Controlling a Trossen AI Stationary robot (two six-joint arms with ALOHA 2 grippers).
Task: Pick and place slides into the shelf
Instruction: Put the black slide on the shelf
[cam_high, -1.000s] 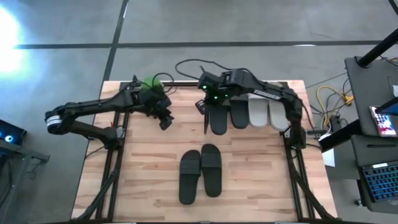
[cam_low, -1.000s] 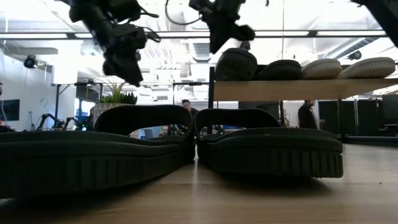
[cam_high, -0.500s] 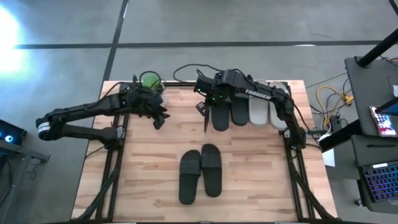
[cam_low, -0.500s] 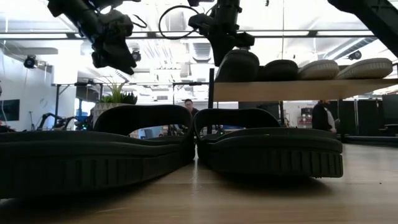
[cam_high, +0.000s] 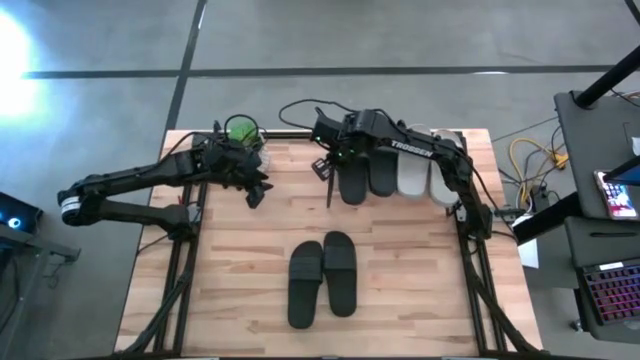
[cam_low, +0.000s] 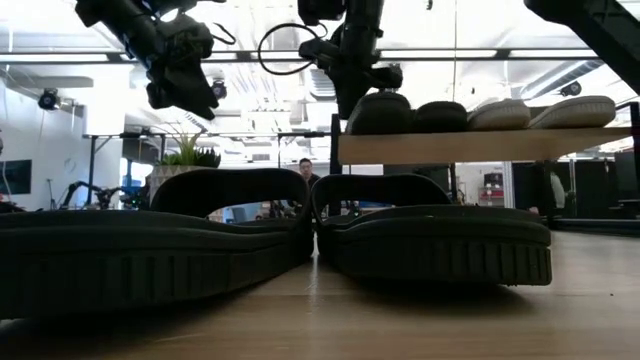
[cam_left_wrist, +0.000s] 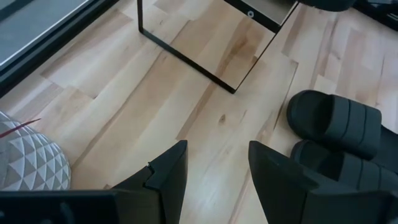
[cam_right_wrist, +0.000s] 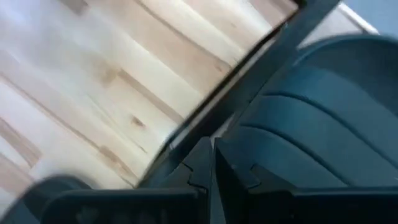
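1. Since the earlier frames the left arm has risen a little, and the right arm has come down a little by the shelf's left end; the shelf with its slides also sits a little farther back now.
2. The left gripper (cam_high: 257, 193) hovers above bare wood, fingers spread with nothing between them, well apart from any slide.
3. The right gripper (cam_high: 326, 168) is pressed together and holds nothing; it hangs at the left edge of the shelf (cam_low: 480, 143), just beside the leftmost black slide (cam_high: 352, 183).
4. Progress, as I judge it: 4 slides lie on the shelf, namely 2 black on the left and the 2 light grey slides (cam_high: 428, 176) on the right. That looks like 2 of 3 pairs done.
5. Left to do: the black pair (cam_high: 323, 276) lying side by side on the near middle of the tabletop, untouched.
6. The surface is pale butcher-block wood on a black frame. A green plant (cam_high: 240, 130) stands at the far-left corner. Beyond lies grey floor and an open lab room with a person far off.
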